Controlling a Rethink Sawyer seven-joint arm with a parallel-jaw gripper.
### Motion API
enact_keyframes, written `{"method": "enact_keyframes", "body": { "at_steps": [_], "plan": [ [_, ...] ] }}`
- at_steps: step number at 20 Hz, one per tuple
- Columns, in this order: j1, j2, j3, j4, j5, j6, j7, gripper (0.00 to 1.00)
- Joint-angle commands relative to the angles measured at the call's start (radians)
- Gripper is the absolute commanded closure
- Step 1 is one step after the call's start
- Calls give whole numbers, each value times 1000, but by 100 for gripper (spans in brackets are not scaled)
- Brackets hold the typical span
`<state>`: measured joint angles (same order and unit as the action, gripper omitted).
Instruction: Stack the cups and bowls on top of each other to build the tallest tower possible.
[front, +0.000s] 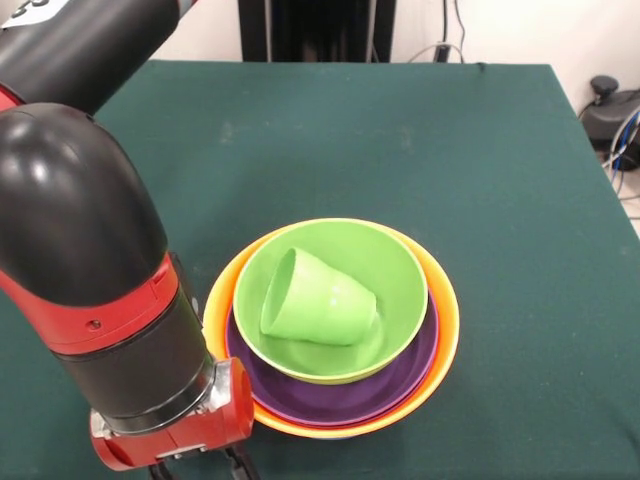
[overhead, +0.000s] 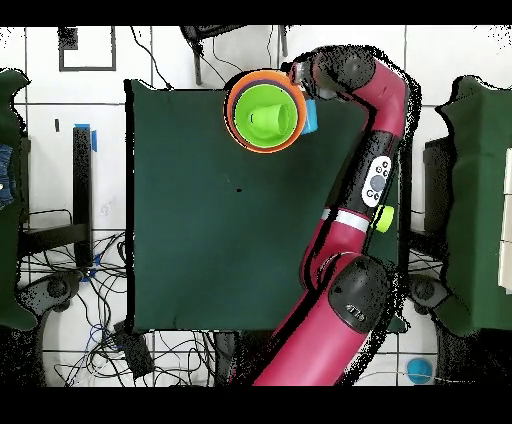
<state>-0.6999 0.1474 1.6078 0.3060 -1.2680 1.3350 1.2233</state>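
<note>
Green cup (front: 318, 297) lying tipped inside green bowl (front: 330, 300), nested in purple bowl (front: 400, 385), within orange bowl (front: 447, 330); tower on green table (front: 500, 200). Gripper (front: 195, 468) low beside stack, at frame edge; finger spread impossible to tell.

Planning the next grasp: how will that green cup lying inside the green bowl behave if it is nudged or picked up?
The green cup lies on its side in the green bowl, so a nudge would probably roll it in an arc, since it tapers. Its glossy plastic looks slippery and stiff, likely light. The curved bowl wall should keep it from escaping.
</note>
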Motion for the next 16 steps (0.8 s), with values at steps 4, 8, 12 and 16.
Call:
{"method": "enact_keyframes", "body": {
  "at_steps": [4, 8, 12, 16],
  "plan": [
    [48, 63, 102, -137, -248, 10, -97, 0],
    [49, 63, 241, -172, -377, 18, -125, 0],
    [48, 70, 369, -194, -499, 22, -151, 0],
    [41, 81, 424, -194, -554, 13, -159, 0]
  ]
}}
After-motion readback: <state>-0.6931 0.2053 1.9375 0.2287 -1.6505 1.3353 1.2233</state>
